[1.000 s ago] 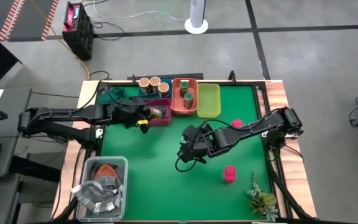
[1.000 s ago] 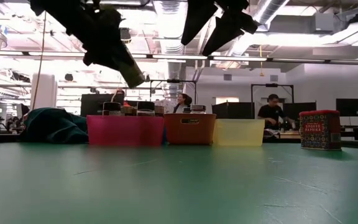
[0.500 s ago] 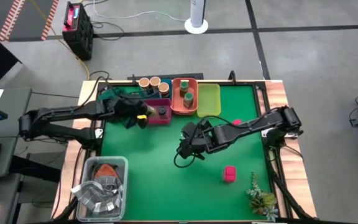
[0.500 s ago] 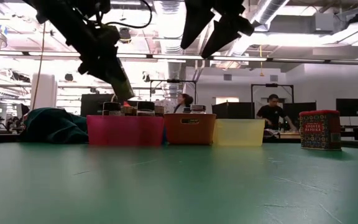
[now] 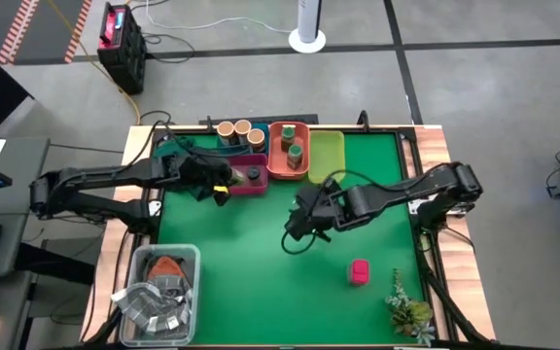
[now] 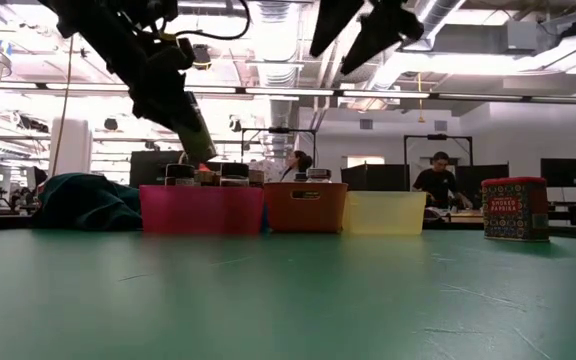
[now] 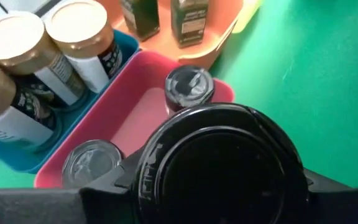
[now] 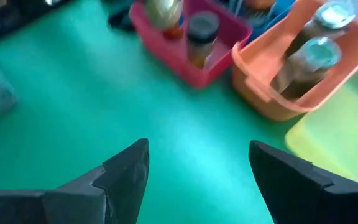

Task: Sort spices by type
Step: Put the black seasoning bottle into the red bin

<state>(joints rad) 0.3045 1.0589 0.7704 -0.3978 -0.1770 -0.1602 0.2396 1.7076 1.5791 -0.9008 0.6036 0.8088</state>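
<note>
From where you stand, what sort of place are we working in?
Most likely a robotics lab or open workshop floor. The low view shows exposed ceiling ducts, monitors and a person seated at a workstation behind the green table; the high view shows a bare concrete floor.

We see a green table mat (image 5: 251,253) with four trays at its upper edge: blue (image 5: 224,146), magenta (image 5: 261,187), orange (image 5: 272,163) and yellow-green (image 5: 327,158). At lower left sits a clear tub of grey packets (image 5: 157,292); at lower right, a small plant sprig (image 5: 406,309). A teal cloth (image 6: 86,203) lies left of the trays.
</note>
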